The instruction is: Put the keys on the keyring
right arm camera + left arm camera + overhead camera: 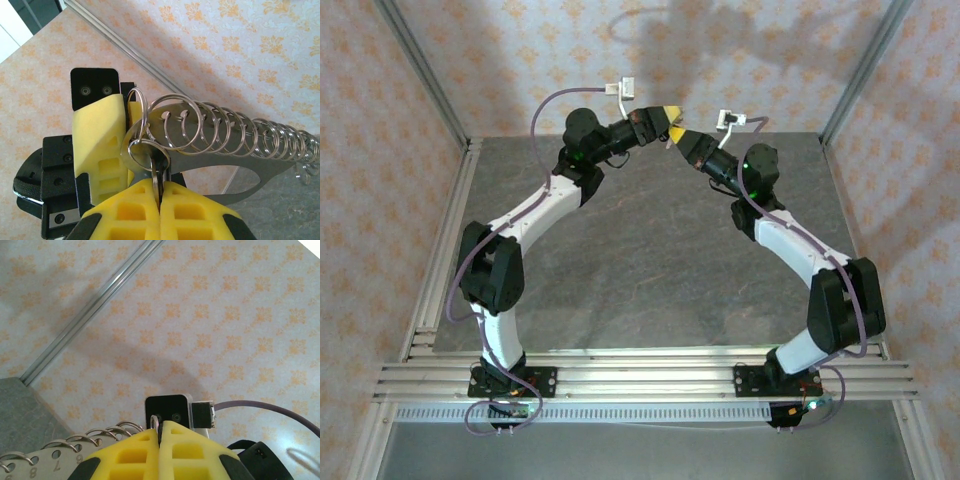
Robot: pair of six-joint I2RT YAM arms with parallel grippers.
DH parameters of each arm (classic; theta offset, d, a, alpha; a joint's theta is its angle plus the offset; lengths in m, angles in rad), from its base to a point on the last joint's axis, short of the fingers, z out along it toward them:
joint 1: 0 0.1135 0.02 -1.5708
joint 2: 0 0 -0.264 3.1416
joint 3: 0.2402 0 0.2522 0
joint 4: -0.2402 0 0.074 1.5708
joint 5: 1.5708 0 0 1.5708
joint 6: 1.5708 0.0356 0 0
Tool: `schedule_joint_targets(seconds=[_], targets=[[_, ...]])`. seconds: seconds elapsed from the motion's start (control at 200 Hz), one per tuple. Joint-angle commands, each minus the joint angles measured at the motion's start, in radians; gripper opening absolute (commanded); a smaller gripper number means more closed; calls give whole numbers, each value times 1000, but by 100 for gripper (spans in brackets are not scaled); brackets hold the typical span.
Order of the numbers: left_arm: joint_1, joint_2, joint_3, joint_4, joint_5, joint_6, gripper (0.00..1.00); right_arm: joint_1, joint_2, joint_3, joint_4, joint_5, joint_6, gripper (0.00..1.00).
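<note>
Both arms reach up and inward, and their tips meet in the air above the middle of the far edge of the grey table, in front of the wall papered in pale blue with an orange flower pattern.

The left gripper has its yellow pads pressed together. A thin silvery loop, the keyring, stands up out of the seam between them. From the right wrist, that loop sits against the left gripper's yellow fingers and links into a bunch of larger split rings just below it.

The right gripper is also closed, with its pads clamped on a thin pale strip of metal that has a dark patch just above it. As far as I can tell this is the key, hanging from the bunch of rings, but its outline is hard to separate from them.

Beside the two tips a grey metal plate carries a long row of wire loops along its top edge. Digits are stamped on it. An 8 can be read near the lower left of the left wrist view, and the neighbouring digits look like 7 and 6, though I cannot be sure.

No brand name can be read on either arm.
</note>
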Motion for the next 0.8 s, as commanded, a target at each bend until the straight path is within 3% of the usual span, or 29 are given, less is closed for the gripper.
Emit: schedule_joint_targets(seconds=[0.0,0.095,0.185,0.33,0.465,0.53,0.601,0.661,0.716,0.796], targets=[[-49,-42,19,107,34,-16,0,56,17,35,-50,-148,-13,0],[-53,-36,21,103,31,-14,0,75,17,76,-109,-204,-57,0],[-53,-32,26,100,29,-14,0,59,1,59,-147,-167,-90,0],[-56,-35,26,85,30,-3,0,50,27,52,-61,-175,-10,0],[-56,-32,29,80,29,0,0,53,-2,54,-153,-169,-90,0],[-56,-32,30,75,32,2,0,19,-22,23,-139,-130,-68,0],[-56,-34,29,74,31,5,0,24,-15,43,-127,-178,-47,0],[-57,-30,33,72,31,8,0,54,-18,87,-235,-229,-123,0],[-57,-24,39,76,31,1,0,60,-51,86,-352,-200,-216,0],[-57,-22,39,77,31,0,0,38,-84,45,-361,-160,-224,0]])
